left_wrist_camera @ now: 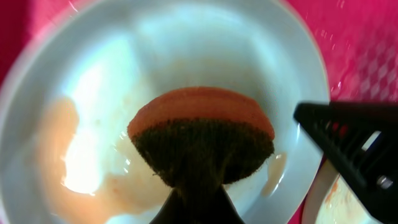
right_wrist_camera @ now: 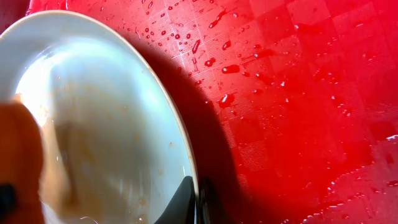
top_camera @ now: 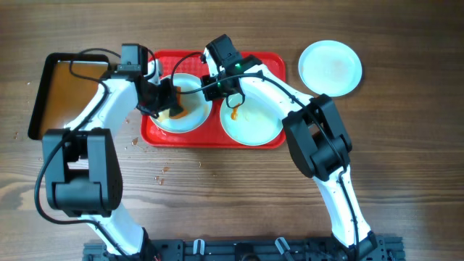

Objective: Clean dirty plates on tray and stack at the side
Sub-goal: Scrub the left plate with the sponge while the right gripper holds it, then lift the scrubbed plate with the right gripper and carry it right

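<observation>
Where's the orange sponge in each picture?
Overhead: sponge on the left plate of the tray.
Left wrist: centre of the picture.
Right wrist: orange blur at the left edge.
Shared landmark: that white plate.
</observation>
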{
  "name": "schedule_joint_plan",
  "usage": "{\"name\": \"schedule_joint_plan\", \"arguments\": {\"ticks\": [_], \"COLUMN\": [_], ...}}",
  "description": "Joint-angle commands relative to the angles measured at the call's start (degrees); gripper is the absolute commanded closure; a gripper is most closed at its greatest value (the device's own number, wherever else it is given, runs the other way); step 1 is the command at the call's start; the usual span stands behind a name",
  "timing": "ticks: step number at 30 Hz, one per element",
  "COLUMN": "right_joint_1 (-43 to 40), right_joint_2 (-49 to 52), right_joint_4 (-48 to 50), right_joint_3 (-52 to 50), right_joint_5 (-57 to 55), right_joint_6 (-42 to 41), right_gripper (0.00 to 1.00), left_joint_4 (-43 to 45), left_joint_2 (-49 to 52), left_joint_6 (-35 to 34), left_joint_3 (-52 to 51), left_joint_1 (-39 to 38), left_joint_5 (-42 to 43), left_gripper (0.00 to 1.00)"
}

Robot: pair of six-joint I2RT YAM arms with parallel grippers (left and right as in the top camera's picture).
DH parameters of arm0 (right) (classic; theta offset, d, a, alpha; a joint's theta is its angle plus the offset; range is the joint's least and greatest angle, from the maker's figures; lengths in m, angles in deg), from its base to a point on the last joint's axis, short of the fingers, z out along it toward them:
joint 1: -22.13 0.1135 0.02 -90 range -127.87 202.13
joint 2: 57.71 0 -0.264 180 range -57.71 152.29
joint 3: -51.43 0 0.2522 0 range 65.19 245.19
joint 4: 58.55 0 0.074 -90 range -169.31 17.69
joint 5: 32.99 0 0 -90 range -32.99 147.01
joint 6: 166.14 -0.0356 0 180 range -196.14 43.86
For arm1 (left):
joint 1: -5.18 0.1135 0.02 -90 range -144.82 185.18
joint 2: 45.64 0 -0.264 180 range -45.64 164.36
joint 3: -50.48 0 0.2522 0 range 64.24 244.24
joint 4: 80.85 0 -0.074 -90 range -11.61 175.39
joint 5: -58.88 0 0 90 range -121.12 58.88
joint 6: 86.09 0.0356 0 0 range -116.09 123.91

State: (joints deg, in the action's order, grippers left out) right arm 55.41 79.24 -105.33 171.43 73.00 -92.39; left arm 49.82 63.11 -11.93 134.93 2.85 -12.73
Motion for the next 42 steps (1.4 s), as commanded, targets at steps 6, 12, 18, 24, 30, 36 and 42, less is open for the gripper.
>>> {"name": "schedule_joint_plan", "arguments": {"ticks": [6,12,18,24,30,36,42], "right_joint_1": [-0.72,-0.72,-1.09,-1.09,-1.09,-1.09,-0.85], "right_joint_2": [1.6,1.6,0.85,-3.85,-8.48,-12.52,-17.94], "right_joint_4": [-0.59,-0.7,-2.12,-2.62,-2.6,-1.33,0.7], "right_joint_3": [0.04,0.04,0.04,0.04,0.04,0.04,0.04], "right_joint_5": [-2.71,-2.73,-3.5,-8.46,-11.74,-20.87,-31.87], "right_joint_6": [-0.26,-0.24,1.46,4.94,7.08,9.35,19.56], "right_gripper": [0.95,0.96,0.96,0.96,0.96,0.96,0.96], "left_joint_4": [0.63,0.85,1.7,2.62,9.11,6.36,1.68], "left_joint_2": [0.92,0.94,0.87,-1.9,-14.12,-17.05,-14.53], "left_joint_6": [-1.07,5.49,6.67,0.63,-2.75,-2.67,-2.64], "left_joint_3": [-2.29,-2.29,-2.21,1.36,1.77,1.62,1.53], "left_joint_1": [-3.32,-3.3,-3.32,-4.22,-0.63,4.96,4.68], "left_joint_5": [-11.13,-19.45,-43.23,-52.85,-25.97,-6.14,-5.92], "left_gripper": [0.96,0.96,0.96,0.96,0.96,0.96,0.96]}}
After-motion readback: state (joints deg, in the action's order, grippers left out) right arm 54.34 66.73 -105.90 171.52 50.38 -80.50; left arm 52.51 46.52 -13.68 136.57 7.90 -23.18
